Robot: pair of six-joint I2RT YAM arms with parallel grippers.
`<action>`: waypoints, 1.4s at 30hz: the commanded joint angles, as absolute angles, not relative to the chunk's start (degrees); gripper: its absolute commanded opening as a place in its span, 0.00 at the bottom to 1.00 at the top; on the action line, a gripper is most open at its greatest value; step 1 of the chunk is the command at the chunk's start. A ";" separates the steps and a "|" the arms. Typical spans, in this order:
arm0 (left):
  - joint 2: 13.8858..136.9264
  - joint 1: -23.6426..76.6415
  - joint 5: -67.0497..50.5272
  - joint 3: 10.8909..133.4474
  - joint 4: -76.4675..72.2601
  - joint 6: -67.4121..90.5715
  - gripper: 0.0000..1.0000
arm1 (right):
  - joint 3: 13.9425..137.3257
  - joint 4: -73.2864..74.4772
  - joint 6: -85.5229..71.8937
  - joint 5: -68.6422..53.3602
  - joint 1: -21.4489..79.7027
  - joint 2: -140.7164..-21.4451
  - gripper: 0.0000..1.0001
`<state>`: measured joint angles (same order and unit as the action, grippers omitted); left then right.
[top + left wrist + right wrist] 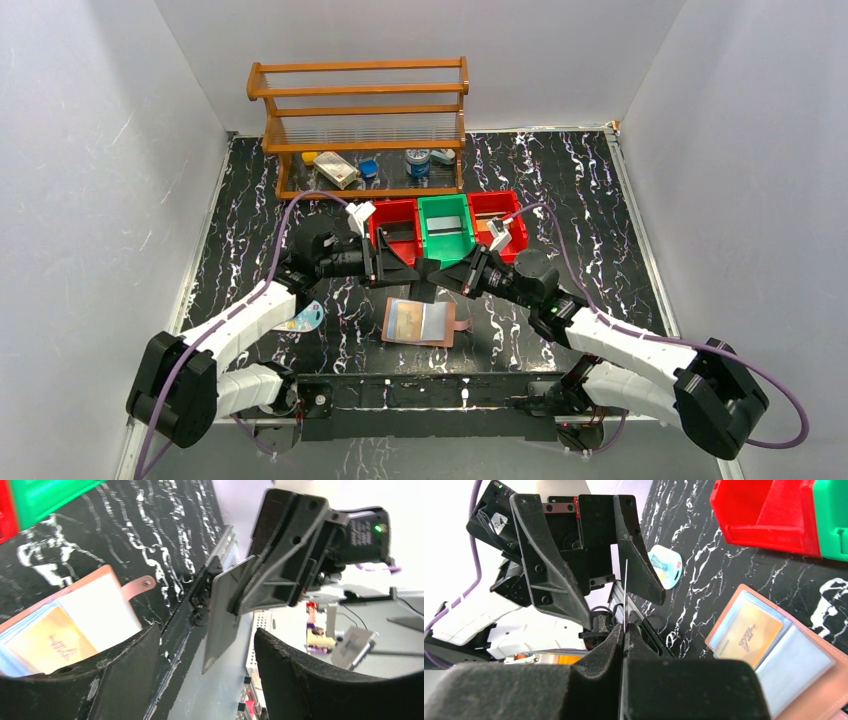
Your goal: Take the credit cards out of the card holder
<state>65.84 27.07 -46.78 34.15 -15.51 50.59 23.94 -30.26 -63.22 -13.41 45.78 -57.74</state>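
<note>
We find right gripper (624, 636) clamped on a thin greyish plastic card (222, 615); left gripper (207, 640) spread around it; reddish-brown leather wallet (425, 322) open.

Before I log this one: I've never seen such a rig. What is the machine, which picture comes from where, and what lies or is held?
Two robot arms are bolted at the table's near edge. The wide picture looks down from above and behind; the other two come from a camera on each wrist. On the table lies an open brown card holder with an orange card inside, and a pale blue card beside the left arm. The right hand is shut on a grey card, held between the left hand's open fingers. Behind stand coloured bins and a wooden rack.
</note>
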 commanded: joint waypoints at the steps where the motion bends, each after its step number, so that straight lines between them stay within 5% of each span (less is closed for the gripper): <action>1: 65.78 26.80 -56.59 33.41 -26.28 54.22 0.64 | 26.11 -38.66 -65.22 -16.80 44.91 -58.64 0.00; 13: 66.77 26.81 -59.83 30.68 -38.24 61.00 0.19 | 22.17 -50.55 -71.66 -20.74 42.41 -62.40 0.00; 26: 67.35 26.81 -57.23 29.84 -44.28 65.61 0.31 | 20.75 -54.27 -72.90 -23.67 41.87 -63.95 0.01; 33: 67.50 26.81 -57.61 29.53 -44.92 66.22 0.02 | 20.48 -56.84 -74.29 -23.33 41.73 -64.86 0.01; 36: 67.45 26.81 -57.66 29.34 -44.90 66.36 0.00 | 18.33 -57.02 -74.43 -23.74 41.53 -65.25 0.03; 38: 67.41 26.81 -57.66 29.27 -44.91 66.40 0.00 | 18.37 -57.13 -74.51 -24.02 41.57 -65.61 0.07; 42: 67.50 26.76 -57.66 30.27 -41.89 64.35 0.00 | 17.66 -56.98 -75.33 -23.13 41.46 -65.61 0.30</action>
<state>68.31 27.07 -56.86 28.97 -42.11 66.28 18.85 -54.83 -75.16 -23.16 41.87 -65.54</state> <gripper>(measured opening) 0.010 0.226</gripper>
